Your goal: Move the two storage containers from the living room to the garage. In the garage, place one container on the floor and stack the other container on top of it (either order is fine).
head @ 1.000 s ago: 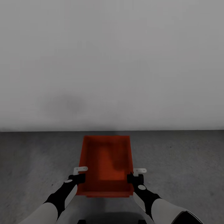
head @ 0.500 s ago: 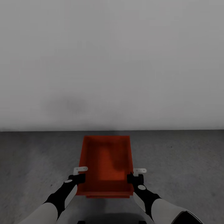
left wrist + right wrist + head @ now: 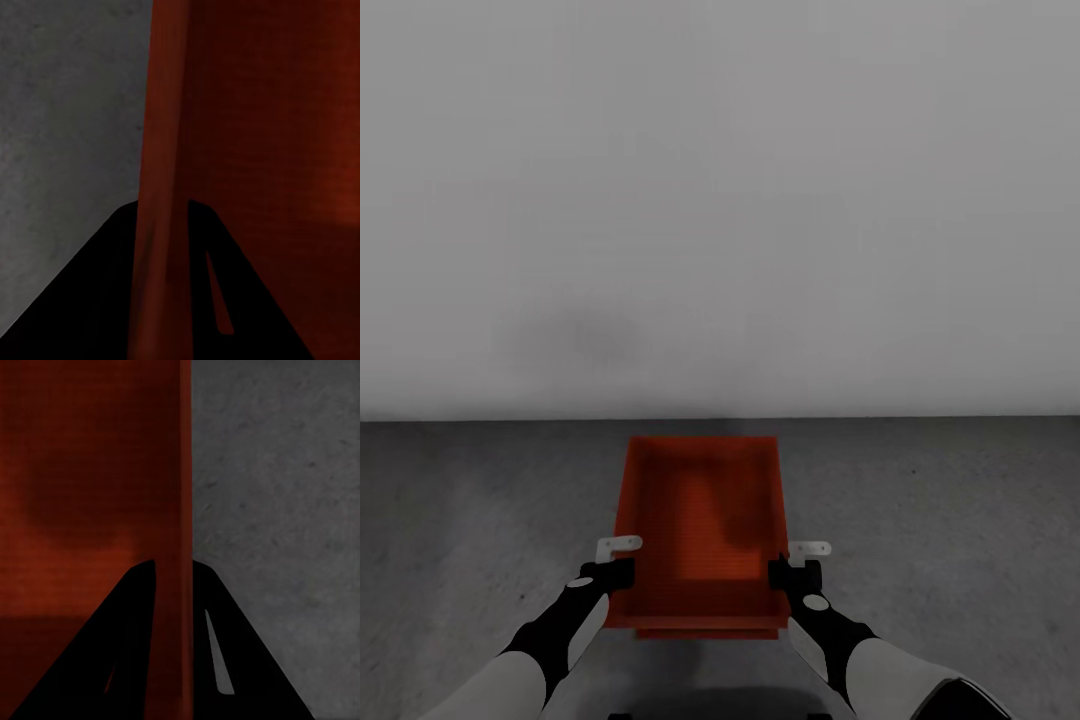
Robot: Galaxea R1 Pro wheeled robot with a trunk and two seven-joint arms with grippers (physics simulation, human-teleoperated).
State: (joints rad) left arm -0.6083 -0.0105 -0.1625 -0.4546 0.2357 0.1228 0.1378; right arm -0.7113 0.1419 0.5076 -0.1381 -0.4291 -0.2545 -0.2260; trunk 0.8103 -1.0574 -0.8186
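An orange-red open-top storage container (image 3: 705, 520) hangs level just above the dark grey concrete floor (image 3: 960, 520), its long side pointing at the white wall. My left gripper (image 3: 622, 572) is shut on its left wall near the front corner, and that thin wall (image 3: 161, 150) runs between the black fingers (image 3: 90, 300). My right gripper (image 3: 780, 572) is shut on the right wall (image 3: 184, 472) in the same way. A thin orange-red strip (image 3: 707, 632) peeks out under the near wall; it looks like the rim of the second container below, mostly hidden.
A plain white wall (image 3: 720, 200) stands straight ahead and meets the floor just beyond the container's far end. Bare mottled concrete stretches out on both sides of the bin.
The bin and both grippers stay almost still. The thin strip under the near wall sits very slightly lower in the picture.
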